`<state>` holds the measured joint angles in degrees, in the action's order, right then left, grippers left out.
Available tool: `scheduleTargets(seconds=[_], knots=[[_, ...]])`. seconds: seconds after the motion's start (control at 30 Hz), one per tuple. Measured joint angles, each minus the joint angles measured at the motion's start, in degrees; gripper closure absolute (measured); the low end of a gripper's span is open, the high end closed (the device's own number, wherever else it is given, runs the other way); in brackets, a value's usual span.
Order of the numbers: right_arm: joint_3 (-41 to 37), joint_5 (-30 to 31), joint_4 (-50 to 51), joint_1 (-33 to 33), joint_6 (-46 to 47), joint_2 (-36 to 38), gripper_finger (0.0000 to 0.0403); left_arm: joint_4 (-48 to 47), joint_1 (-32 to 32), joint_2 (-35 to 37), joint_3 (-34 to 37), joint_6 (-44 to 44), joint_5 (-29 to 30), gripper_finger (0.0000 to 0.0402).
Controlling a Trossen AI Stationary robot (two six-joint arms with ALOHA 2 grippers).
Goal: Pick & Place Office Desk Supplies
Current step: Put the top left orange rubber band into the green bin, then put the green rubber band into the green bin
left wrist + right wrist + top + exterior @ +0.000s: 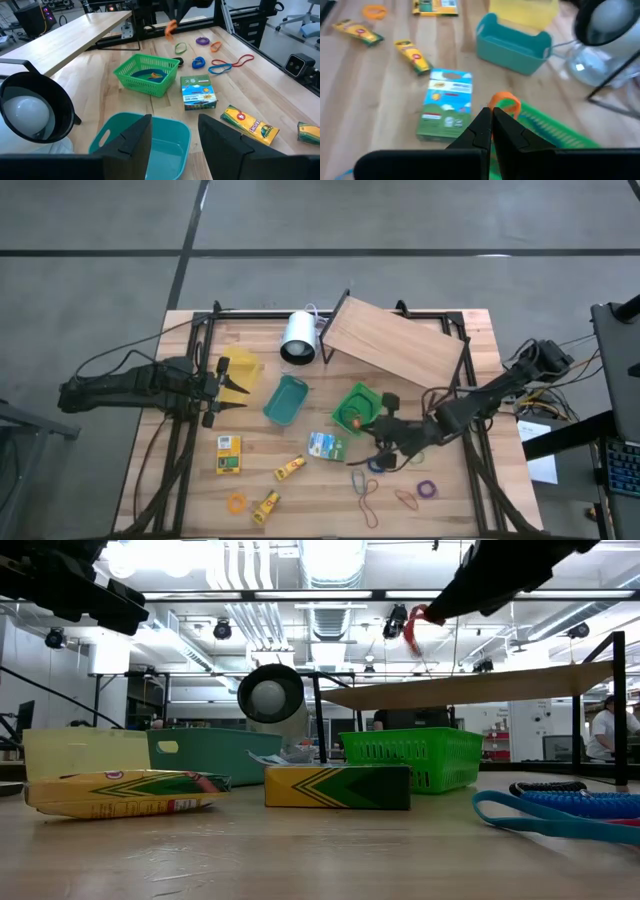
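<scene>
My right gripper [375, 423] hangs over the near right part of the green basket [357, 408], shut on an orange rubber band [504, 102]. An orange piece [157, 76] lies inside that basket. My left gripper [232, 390] waits open at the table's left, beside the yellow bin [241, 370] and facing the teal bin [150, 145]. On the table lie a green-and-white packet [326, 445], a yellow box [229, 454], two yellow tubes [290, 468] and loose rubber bands [405, 498]. My right gripper pinches the orange rubber band at one spot of its loop [496, 106], between its two fingertips. The fingers slant down from the table's right side. The band is lifted clear and its free loop [412, 632] hangs just below the tips, above the green basket.
A big white cylinder [298, 337] lies at the back. A slanted wooden board [395, 345] on a black frame stands behind the green basket. Blue [360, 478] and purple [427, 488] bands lie near the front right, an orange band [237, 502] at the front left.
</scene>
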<state>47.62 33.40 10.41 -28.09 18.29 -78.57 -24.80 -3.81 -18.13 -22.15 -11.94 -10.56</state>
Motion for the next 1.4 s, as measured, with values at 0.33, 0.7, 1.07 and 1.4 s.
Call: scheduleTargets(seconds=[0.33,0.7,1.07,1.4], knots=[[-0.15,-0.25,0.30,6.31,-1.98,-4.96,0.0394,0.02,-0.01,-0.02,0.00,-0.01,0.02,0.0238],[-0.17,-3.75,-0.05,9.09,-1.83,-15.65,0.0394,0.04,-0.01,-0.02,0.00,0.00,0.02,0.0238],[0.63,-3.44,-0.57,9.53,0.19,-15.89,0.0342,0.04,0.00,-0.02,0.00,-0.01,0.02,0.0238],[0.61,-3.40,-0.48,9.61,-0.71,-15.38,0.0291,-0.10,0.00,0.00,-0.02,0.00,0.02,0.0238]])
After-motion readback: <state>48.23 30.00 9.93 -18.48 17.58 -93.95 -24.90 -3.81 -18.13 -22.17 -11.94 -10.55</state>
